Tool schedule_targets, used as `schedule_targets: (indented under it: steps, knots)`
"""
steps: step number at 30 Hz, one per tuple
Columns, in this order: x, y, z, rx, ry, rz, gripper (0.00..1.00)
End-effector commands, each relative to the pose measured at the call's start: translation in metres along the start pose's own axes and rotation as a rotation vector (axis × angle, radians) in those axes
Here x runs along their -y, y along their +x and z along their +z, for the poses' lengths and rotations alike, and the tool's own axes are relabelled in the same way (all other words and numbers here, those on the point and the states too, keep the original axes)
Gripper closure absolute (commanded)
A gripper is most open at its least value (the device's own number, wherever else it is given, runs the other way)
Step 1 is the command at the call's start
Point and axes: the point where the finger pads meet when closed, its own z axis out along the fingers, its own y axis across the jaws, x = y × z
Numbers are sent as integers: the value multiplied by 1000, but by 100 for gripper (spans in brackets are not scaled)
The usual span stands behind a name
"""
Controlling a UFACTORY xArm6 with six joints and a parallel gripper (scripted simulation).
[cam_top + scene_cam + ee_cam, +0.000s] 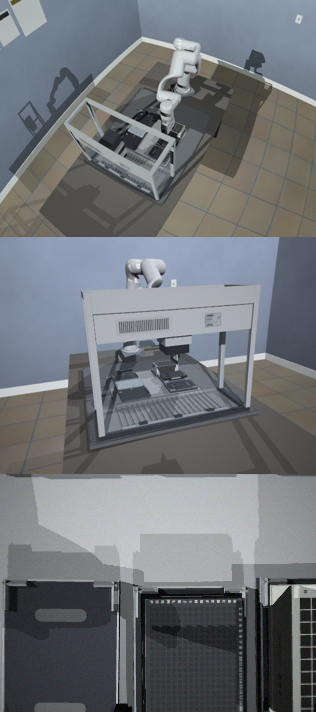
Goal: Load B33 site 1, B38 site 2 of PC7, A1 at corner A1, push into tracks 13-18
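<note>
Your gripper (174, 358) hangs fully open and empty over the nest row; the 384-well plate B33 (192, 654) sits centred below in nest S2, between emptied S3 (60, 649) and deep-well B83 (302, 644). Risk: a descending finger could clip the close nest walls or B83. Open apron (150, 514) lies ahead.

From where I'm sitting, my arm (178, 66) rises off its base, folds over at the shoulder, then drops through the elbow (163, 94) so the wrist (167, 115) points pretty much straight down. The gripper (175, 358) hangs below it with the jaws spread all the way, nothing between them. Fingers don't show in the wrist view.
</note>
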Motion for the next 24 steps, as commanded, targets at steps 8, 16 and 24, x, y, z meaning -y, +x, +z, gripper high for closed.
schedule_targets:
  steps: [8, 16, 24]
  knots:
    - [1, 0, 13, 1, 4, 0, 0]
    - [1, 0, 27, 1, 4, 0, 0]
    - [1, 0, 37, 1, 4, 0, 0]
